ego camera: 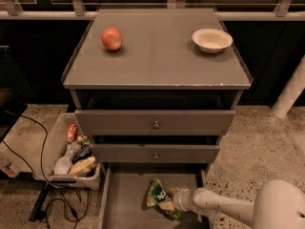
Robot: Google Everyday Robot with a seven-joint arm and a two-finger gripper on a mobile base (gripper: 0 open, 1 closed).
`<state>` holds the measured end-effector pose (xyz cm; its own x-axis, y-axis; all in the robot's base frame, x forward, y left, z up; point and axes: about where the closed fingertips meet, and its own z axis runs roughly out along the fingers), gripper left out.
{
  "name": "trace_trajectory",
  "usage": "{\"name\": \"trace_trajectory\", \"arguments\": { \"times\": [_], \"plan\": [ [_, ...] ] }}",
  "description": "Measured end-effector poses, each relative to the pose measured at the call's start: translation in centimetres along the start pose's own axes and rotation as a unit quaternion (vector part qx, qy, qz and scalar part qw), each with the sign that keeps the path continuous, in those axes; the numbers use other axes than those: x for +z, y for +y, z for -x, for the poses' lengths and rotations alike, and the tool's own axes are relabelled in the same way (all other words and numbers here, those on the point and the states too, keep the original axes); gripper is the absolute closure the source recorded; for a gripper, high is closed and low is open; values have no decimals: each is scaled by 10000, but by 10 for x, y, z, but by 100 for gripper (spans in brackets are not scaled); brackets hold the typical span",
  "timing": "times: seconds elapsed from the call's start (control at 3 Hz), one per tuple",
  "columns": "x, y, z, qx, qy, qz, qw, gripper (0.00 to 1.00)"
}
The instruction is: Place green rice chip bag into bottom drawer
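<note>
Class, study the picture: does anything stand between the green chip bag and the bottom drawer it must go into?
Nothing visible does. The green chip bag is already within the open bottom drawer, and the tool is against the bag's edge, reaching in from the picture's right.

Green rice chip bag (156, 195): crinkled, bright green, with a dark round logo and white lettering facing up and pale chip pictures toward its lower end. Lying flat and slightly askew on the floor of the bottom drawer (125, 197), right of the middle. Bottom drawer: grey, pulled far out, wide and flat-floored, with low side walls. Claw (176, 200) low inside the drawer, right against the bag's right edge.
</note>
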<state>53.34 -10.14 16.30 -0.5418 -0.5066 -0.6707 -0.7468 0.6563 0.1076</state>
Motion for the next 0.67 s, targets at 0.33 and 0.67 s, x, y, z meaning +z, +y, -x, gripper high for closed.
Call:
{"name": "trace_trajectory", "arguments": {
  "times": [0.33,0.67],
  "plan": [
    [0,0,0,0,0,0,10000,0],
    [0,0,0,0,0,0,10000,0]
  ]
}}
